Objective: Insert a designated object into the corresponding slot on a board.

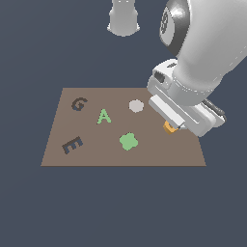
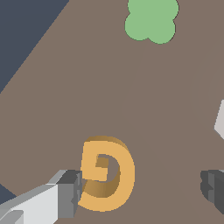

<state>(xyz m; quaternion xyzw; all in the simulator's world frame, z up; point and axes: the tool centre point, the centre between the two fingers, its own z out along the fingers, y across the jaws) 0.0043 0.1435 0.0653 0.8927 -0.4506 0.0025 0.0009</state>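
Note:
The orange G block (image 2: 107, 173) lies on the brown board (image 1: 120, 157) near its edge at the exterior view's right, and shows there only as a small orange bit (image 1: 169, 127) under the arm. My gripper (image 2: 142, 189) is open and straddles it. One finger (image 2: 65, 194) is right against the block and the other finger (image 2: 213, 186) stands well apart from it. The dark G-shaped slot (image 1: 79, 103) is at the board's far corner on the exterior view's left and is empty.
On the board are a green letter A (image 1: 103, 116), a green clover piece (image 1: 128, 141), a grey round piece (image 1: 136, 105) and a dark E-shaped recess (image 1: 72, 144). The arm's base (image 1: 124, 19) stands behind the board. The clover (image 2: 152, 21) also shows in the wrist view.

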